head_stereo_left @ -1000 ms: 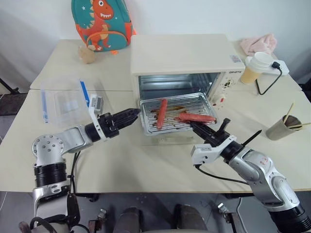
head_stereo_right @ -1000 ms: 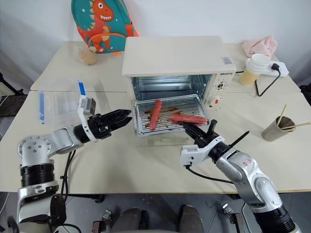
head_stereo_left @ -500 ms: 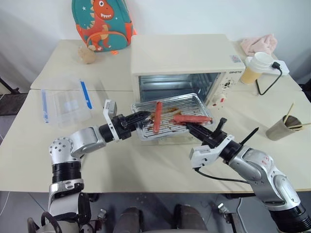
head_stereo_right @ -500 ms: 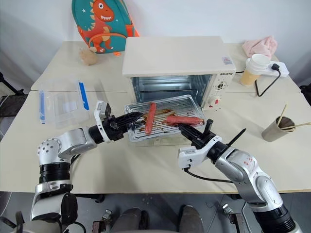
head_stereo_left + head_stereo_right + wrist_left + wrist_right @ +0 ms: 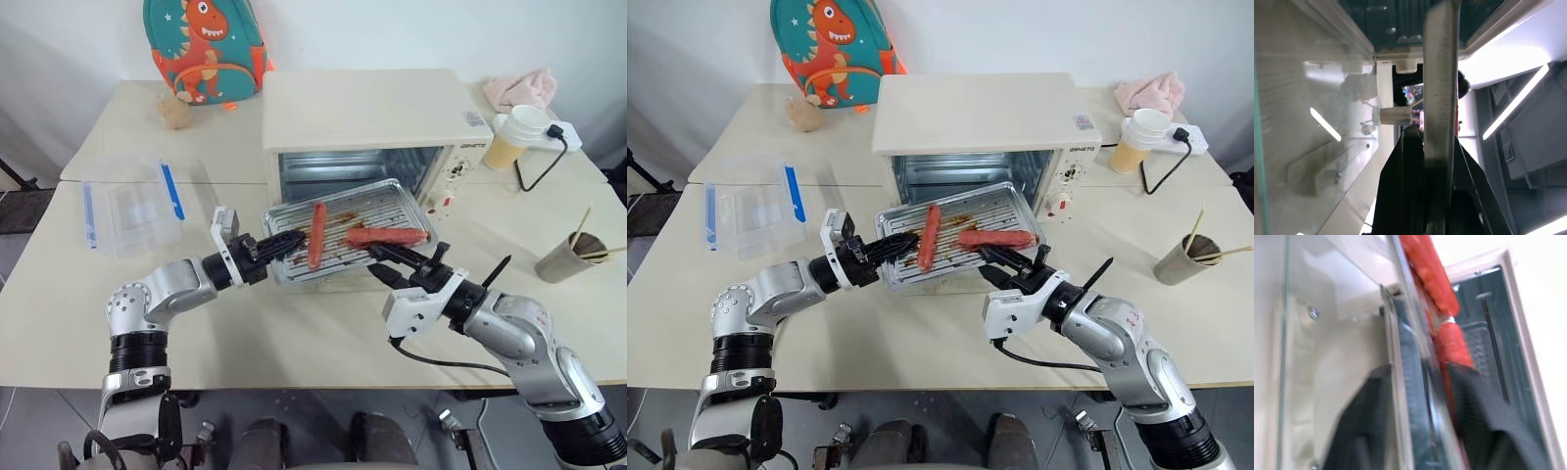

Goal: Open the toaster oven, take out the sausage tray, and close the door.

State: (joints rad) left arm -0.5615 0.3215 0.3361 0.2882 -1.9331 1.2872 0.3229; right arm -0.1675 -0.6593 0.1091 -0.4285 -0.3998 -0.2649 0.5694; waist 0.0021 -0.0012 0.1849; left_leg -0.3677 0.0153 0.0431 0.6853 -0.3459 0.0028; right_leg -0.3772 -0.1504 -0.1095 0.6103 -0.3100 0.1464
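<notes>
**Tray handover at the oven mouth: left grip on, right grip loosening**

Since a second earlier, the left gripper (image 5: 285, 241) had gone from standing spread, clear of the tray, to clamped on the left rim of the sausage tray (image 5: 345, 232); the tray itself had come further out and now hung tilted, its left end lower. The left wrist view showed that rim edge-on, pinched between the two black fingers (image 5: 1409, 161).

Centre: the tray, with its two red sausages, sat in front of the open mouth of the toaster oven (image 5: 372, 122), above the lowered door (image 5: 955, 284), which lay flat on the table.

Right: the right gripper (image 5: 392, 262) sat at the tray's front right edge. Earlier it was shut there; now its fingers looked parted, with the rim between them in the right wrist view. Whether they touched the metal could not be told.

Step in hand, as judged: taking the tray out, door open, closing not yet begun. Next move probably calls for carrying the tray clear to bare table while levelling it so the sausages do not roll, then freeing a hand for the door.
</notes>
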